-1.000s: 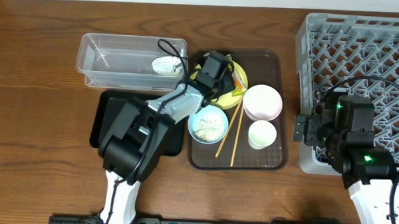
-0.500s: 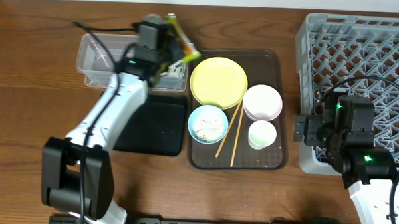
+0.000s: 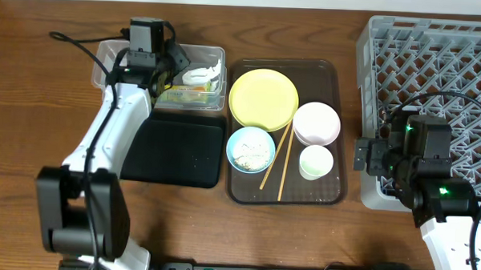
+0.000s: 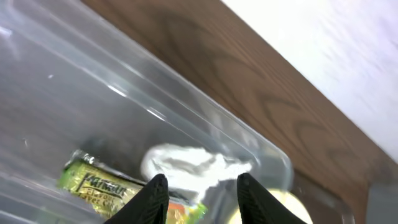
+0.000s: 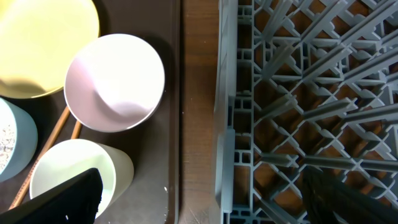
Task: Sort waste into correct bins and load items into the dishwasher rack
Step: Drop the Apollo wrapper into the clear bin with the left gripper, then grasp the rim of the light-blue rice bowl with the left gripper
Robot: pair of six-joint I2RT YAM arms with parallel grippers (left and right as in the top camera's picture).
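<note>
My left gripper (image 3: 164,62) is open and empty above the clear tub (image 3: 115,62). The green-yellow wrapper (image 3: 182,95) and the crumpled white scrap (image 3: 202,73) lie inside the tub. In the left wrist view the wrapper (image 4: 106,185) and the scrap (image 4: 186,163) lie just past my open gripper (image 4: 200,200). The black tray (image 3: 176,153) lies in front of the tub. The yellow plate (image 3: 263,99), the blue bowl (image 3: 250,149) with rice, the pink bowl (image 3: 316,123), the white cup (image 3: 316,162) and the chopsticks (image 3: 278,159) sit on the brown serving tray (image 3: 327,70). My right gripper (image 3: 368,155) is open and empty beside the grey rack (image 3: 435,62).
In the right wrist view my right gripper (image 5: 205,208) spans the strip of bare table between the serving tray (image 5: 171,124) and the rack wall (image 5: 227,124). The pink bowl (image 5: 115,81) and the cup (image 5: 74,171) are at its left.
My left gripper lifted the wrapper off the yellow plate, carried it left to the clear tub and let it go. The wrapper now lies in the tub. The right arm has not moved.
</note>
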